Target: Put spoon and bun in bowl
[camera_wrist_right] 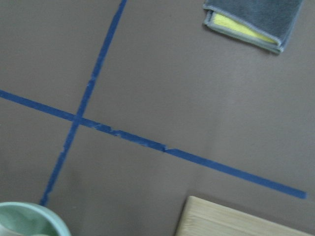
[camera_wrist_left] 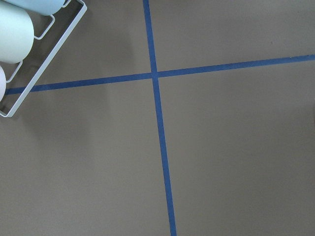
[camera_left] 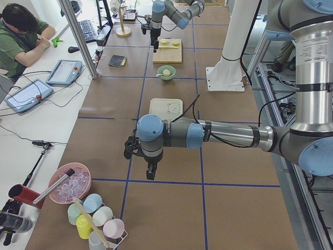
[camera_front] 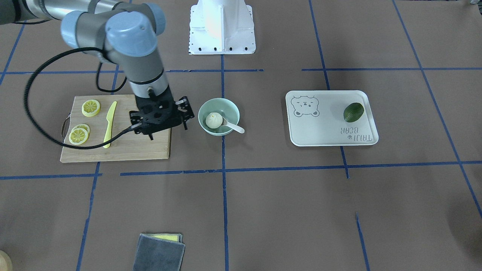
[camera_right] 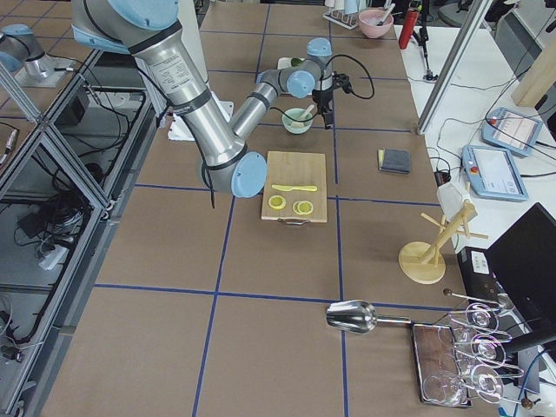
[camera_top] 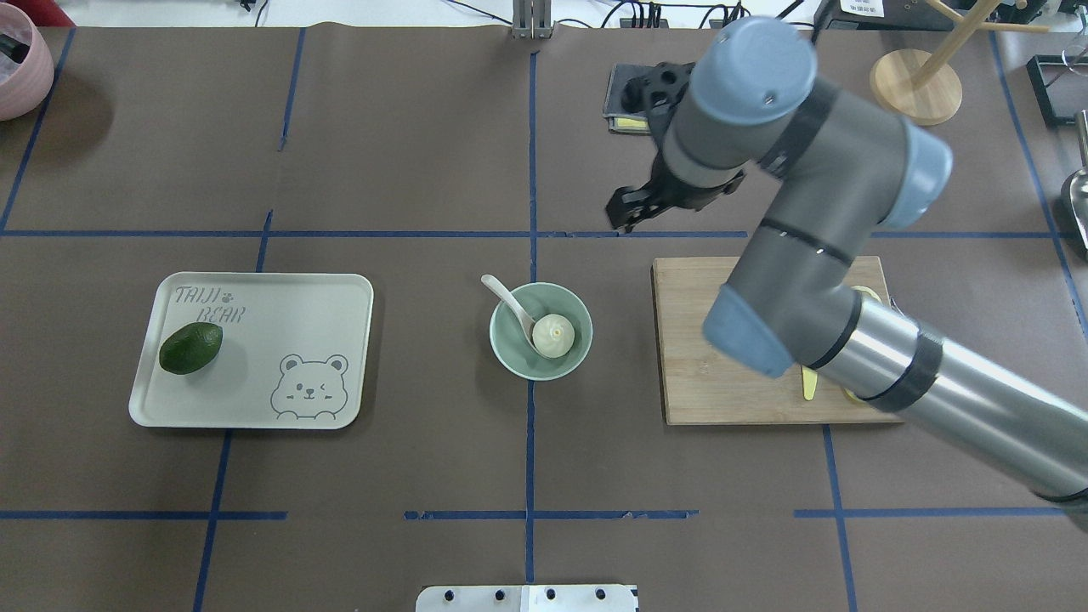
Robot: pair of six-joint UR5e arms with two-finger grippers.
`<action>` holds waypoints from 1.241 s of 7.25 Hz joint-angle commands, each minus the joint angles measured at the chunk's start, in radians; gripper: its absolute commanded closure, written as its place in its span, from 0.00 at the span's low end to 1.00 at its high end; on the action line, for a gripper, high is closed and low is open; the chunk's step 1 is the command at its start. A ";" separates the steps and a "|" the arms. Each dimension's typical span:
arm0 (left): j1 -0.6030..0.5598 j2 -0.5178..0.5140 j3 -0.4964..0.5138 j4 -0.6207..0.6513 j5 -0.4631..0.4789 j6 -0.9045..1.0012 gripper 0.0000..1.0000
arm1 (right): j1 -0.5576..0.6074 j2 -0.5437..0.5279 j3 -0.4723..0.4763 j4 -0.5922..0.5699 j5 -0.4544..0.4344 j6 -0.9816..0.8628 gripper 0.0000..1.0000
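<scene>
The mint-green bowl (camera_front: 230, 107) stands at the table's middle, also in the overhead view (camera_top: 517, 354). The white bun (camera_front: 213, 120) (camera_top: 553, 334) lies inside it. The cream spoon (camera_front: 235, 128) (camera_top: 506, 298) rests in the bowl beside the bun, its handle sticking out over the rim. My right gripper (camera_front: 168, 132) (camera_top: 633, 210) is raised just beside the bowl, over the corner of the cutting board, open and empty. My left gripper (camera_left: 151, 174) shows only in the exterior left view, far from the bowl; I cannot tell whether it is open or shut.
A wooden cutting board (camera_front: 124, 149) holds lemon slices (camera_front: 91, 107) and a yellow knife (camera_front: 110, 123). A white tray (camera_front: 327, 130) holds an avocado (camera_front: 353, 112). A folded grey cloth (camera_front: 160, 252) lies near the operators' edge. A cup rack (camera_wrist_left: 19, 39) is by the left wrist.
</scene>
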 commanded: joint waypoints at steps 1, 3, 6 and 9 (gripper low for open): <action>0.001 -0.001 0.002 0.002 0.001 0.000 0.00 | 0.252 -0.152 0.000 0.001 0.181 -0.349 0.00; 0.001 -0.001 0.001 0.002 0.000 0.000 0.00 | 0.493 -0.353 -0.001 0.004 0.295 -0.630 0.00; 0.001 -0.001 -0.012 0.001 0.001 0.000 0.00 | 0.691 -0.644 -0.001 0.073 0.381 -0.666 0.00; 0.001 -0.001 -0.009 0.001 0.001 0.002 0.00 | 0.784 -0.814 -0.003 0.309 0.380 -0.668 0.00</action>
